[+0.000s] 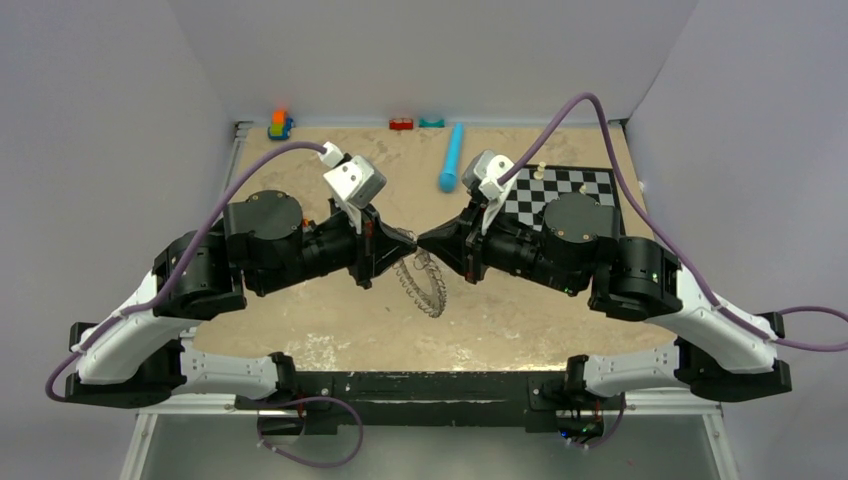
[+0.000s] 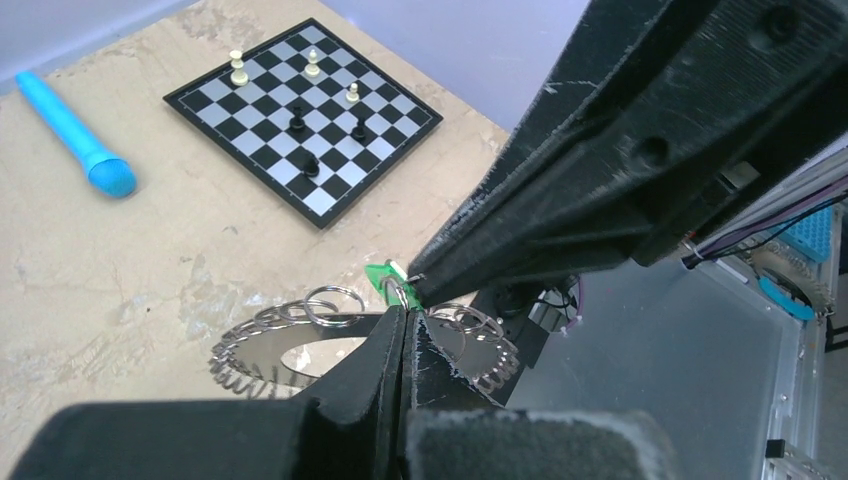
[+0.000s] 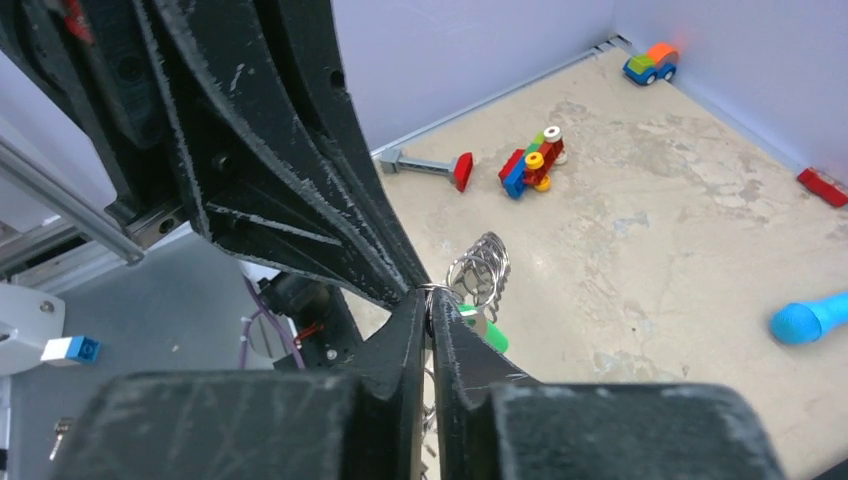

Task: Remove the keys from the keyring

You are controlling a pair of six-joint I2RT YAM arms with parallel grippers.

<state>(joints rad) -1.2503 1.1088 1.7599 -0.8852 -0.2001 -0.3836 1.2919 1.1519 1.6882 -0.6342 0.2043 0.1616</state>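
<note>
Closest to the lens in the left wrist view, your left gripper (image 2: 403,318) fills the bottom edge, its two dark fingers pressed together with only a sliver between them, nipping a small wire ring (image 2: 399,294) that pokes up at their tips. Your right gripper (image 3: 430,305) meets it tip to tip from the opposite side. Its fingers are drawn just as tight, and the same thin wire shows between them in its own wrist view. The green key (image 2: 380,277) sits right against that meeting point, its bright head jutting out to one side. Below the tips hangs the keyring (image 1: 414,272), slanting down toward the near edge of the table (image 1: 330,330) between your two arms. Small wire coils run around it like a jagged wreath, with a few more loose wire loops among them. You cannot tell from these views whether its lower rim touches the tabletop. Farther out, a blue cylinder (image 2: 75,135) lies on the sandy surface, and beside it, nearer your right arm, is a chessboard (image 2: 300,115) with a few pieces standing on it. At the far wall, a block-built toy car (image 3: 532,160) and a red-tipped grey rod (image 3: 430,165) rest well apart from the keys.
</note>
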